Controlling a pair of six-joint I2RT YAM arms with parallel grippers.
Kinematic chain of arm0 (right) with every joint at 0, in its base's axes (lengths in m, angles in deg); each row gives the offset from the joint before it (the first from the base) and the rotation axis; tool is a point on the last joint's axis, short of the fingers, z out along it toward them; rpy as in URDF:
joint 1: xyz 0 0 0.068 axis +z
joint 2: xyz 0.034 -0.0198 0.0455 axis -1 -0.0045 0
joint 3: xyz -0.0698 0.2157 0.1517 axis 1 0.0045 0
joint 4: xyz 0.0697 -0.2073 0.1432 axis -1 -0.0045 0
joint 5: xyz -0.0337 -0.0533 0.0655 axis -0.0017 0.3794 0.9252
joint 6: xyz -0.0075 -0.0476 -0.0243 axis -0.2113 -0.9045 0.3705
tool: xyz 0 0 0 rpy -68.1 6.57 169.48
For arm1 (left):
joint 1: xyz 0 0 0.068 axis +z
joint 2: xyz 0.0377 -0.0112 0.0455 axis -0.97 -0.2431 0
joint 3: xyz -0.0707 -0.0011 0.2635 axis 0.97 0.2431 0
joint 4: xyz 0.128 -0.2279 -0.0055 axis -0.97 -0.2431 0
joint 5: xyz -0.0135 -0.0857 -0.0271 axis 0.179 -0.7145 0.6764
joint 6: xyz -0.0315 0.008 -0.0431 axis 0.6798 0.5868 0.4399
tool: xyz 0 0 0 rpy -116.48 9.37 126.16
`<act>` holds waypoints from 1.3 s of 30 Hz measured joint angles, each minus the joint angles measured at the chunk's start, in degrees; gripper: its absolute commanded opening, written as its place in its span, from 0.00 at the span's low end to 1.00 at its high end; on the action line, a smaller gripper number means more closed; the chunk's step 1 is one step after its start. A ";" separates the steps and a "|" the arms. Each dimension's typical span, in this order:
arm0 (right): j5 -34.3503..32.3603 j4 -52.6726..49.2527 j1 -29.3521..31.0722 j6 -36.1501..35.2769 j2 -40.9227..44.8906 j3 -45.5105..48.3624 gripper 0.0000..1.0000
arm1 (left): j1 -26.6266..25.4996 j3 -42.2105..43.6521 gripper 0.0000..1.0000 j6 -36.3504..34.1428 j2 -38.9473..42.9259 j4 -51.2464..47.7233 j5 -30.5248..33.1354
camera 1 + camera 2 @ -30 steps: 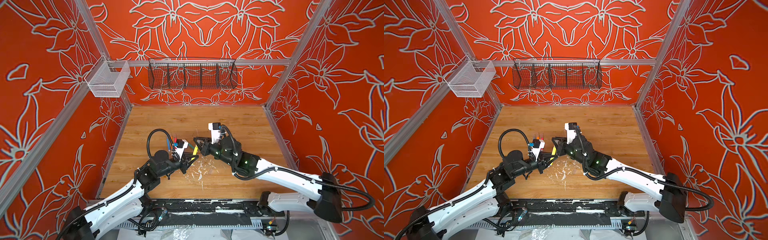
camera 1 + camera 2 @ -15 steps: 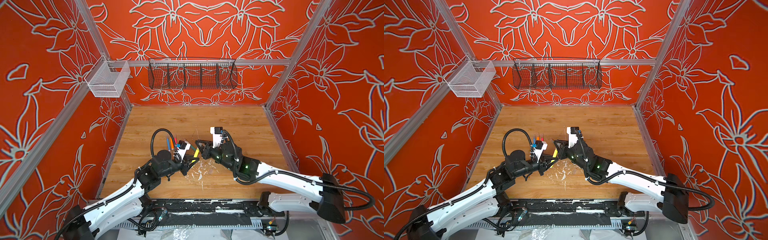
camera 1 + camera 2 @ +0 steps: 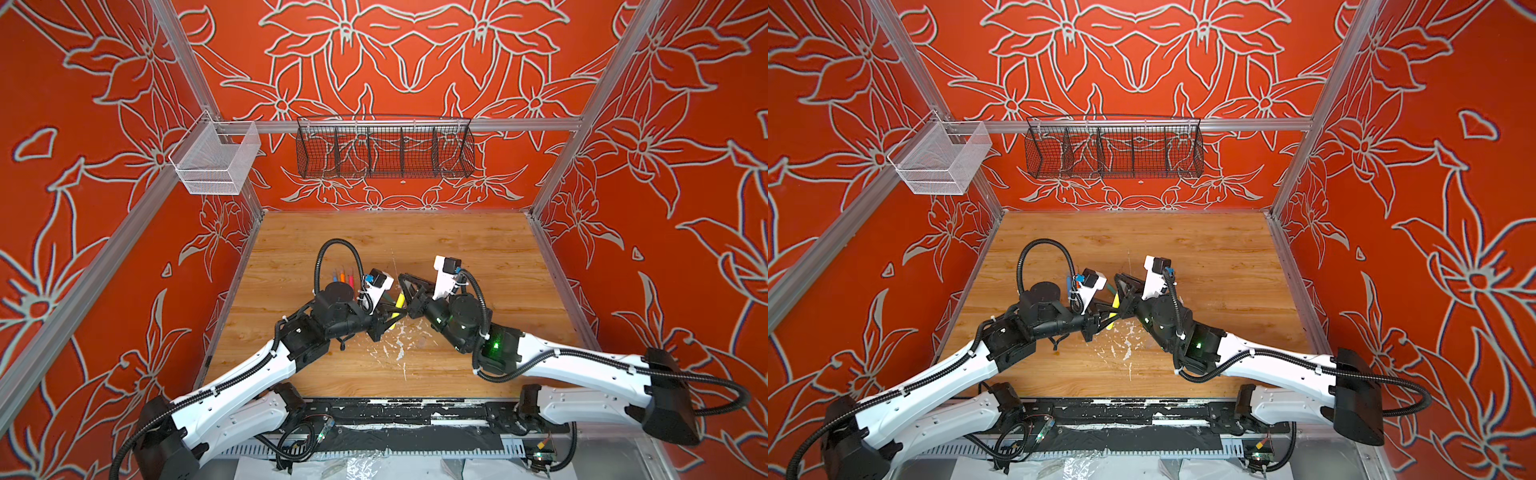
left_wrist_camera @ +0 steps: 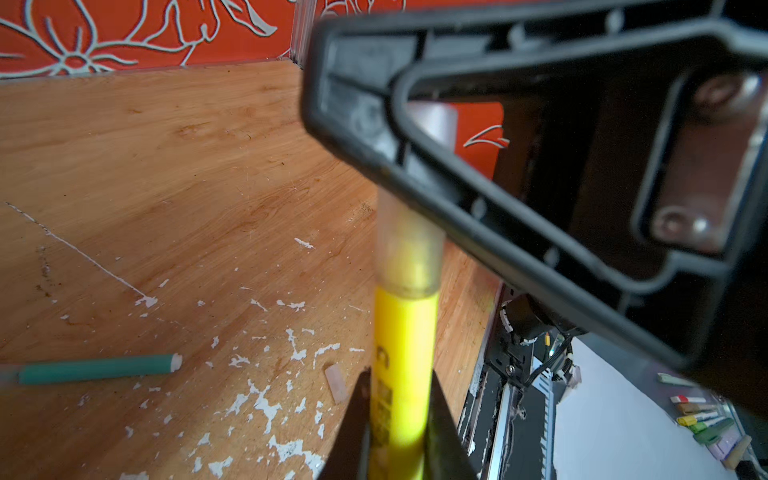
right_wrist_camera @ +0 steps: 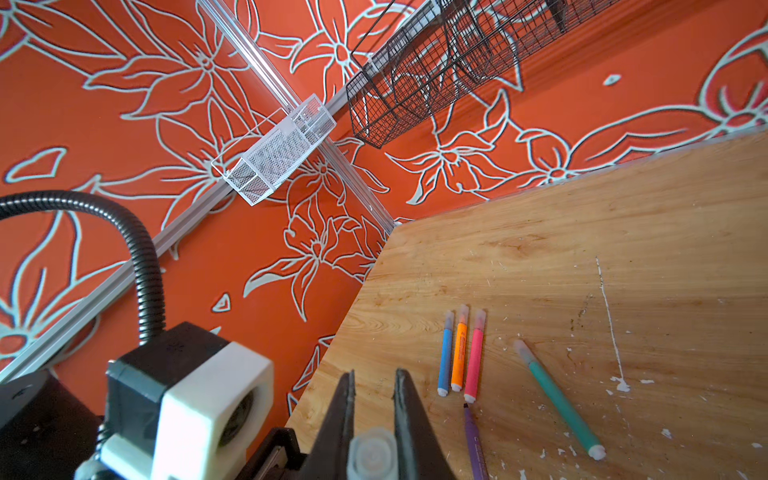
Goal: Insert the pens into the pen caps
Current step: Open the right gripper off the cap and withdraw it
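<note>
My left gripper (image 4: pixel 399 376) is shut on the barrel of a yellow pen (image 4: pixel 405 332), which shows in both top views (image 3: pixel 398 305) (image 3: pixel 1115 306). A translucent pen cap (image 4: pixel 409 245) covers the pen's tip. My right gripper (image 5: pixel 374 384) is shut on that cap (image 5: pixel 372 455), meeting the left gripper (image 3: pixel 382 319) above mid-table. Blue (image 5: pixel 445 357), orange (image 5: pixel 459 353) and pink (image 5: pixel 474 357) pens lie side by side with caps on. A capped green pen (image 5: pixel 557 399) and an uncapped purple pen (image 5: pixel 473 440) lie nearby. One loose cap (image 4: pixel 336 382) rests on the wood.
White paint flecks (image 3: pixel 397 345) mark the wooden tabletop near the front. A black wire basket (image 3: pixel 384 147) hangs on the back wall and a white mesh basket (image 3: pixel 214 160) on the left wall. Red walls close in three sides.
Both grippers have drifted a little to the right together, with the yellow pen and the cap still between them. Both stayed shut.
</note>
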 measured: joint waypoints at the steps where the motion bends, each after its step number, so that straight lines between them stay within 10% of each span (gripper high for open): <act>1: -0.35 0.24 0.17 -0.09 -0.07 0.15 0.00 | 0.13 -0.17 0.00 -0.37 -0.17 -0.33 -0.26; 8: -2.78 -0.24 0.87 0.26 0.63 0.76 0.00 | 1.88 -0.85 0.00 -0.57 -1.51 -0.81 -5.03; 12: -3.04 -6.71 1.42 0.22 3.87 -0.02 0.31 | 1.88 1.40 0.00 0.35 -0.61 2.43 -7.32; 16: -0.48 -21.20 3.41 -1.36 9.29 0.39 0.48 | 6.58 6.16 0.00 7.74 2.86 9.73 5.90; 29: 0.11 -41.68 -27.45 -5.84 24.44 8.66 0.56 | 7.04 15.76 0.00 22.56 -0.26 5.57 22.25; 39: -2.19 -39.91 -43.04 -10.29 15.96 12.90 0.54 | 6.82 7.69 0.00 28.30 -15.78 2.36 24.59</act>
